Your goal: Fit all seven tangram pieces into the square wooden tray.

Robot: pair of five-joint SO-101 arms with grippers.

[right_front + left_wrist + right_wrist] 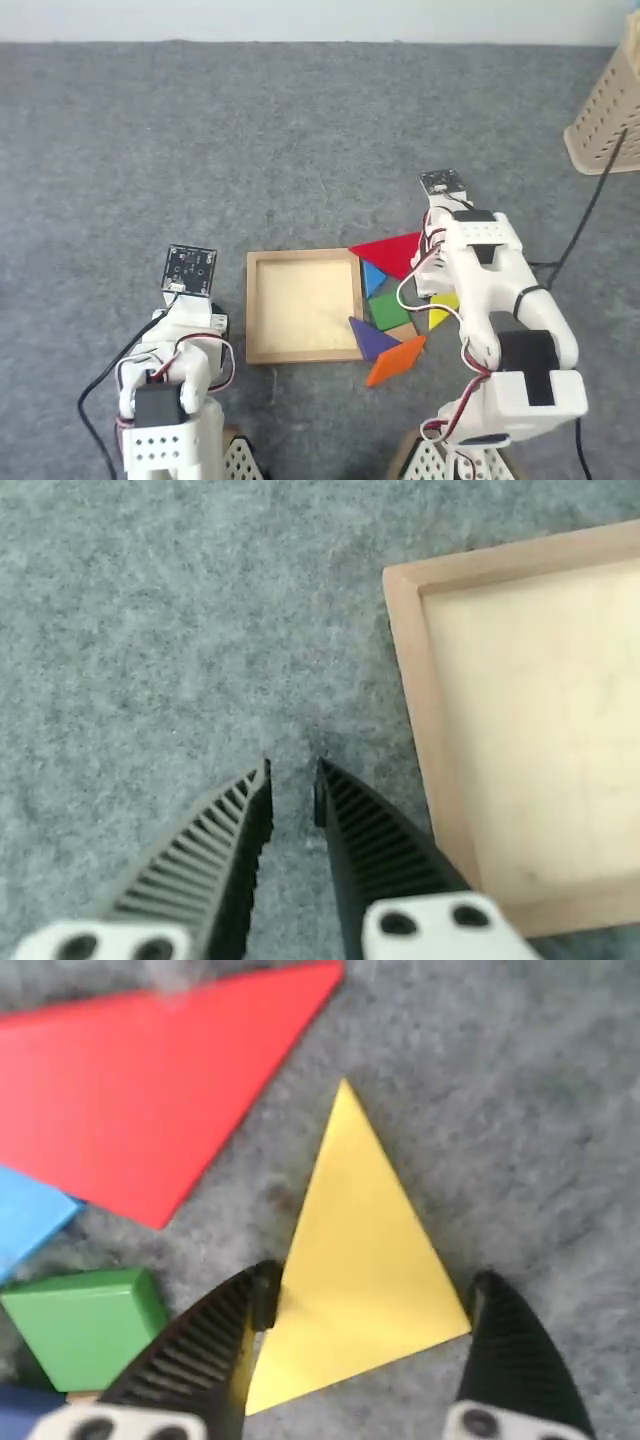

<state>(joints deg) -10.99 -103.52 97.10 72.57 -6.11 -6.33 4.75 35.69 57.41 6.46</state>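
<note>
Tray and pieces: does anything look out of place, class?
Nothing is damaged. The tray lies bare, though; the pieces sit jumbled on the carpet beside it, the yellow triangle inside the open right claw.

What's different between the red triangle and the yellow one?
The red triangle is much bigger than the yellow triangle. The yellow triangle lies between the open fingers of the right gripper; the red triangle lies beyond them. Both lie flat on the grey carpet, outside the wooden tray.
</note>
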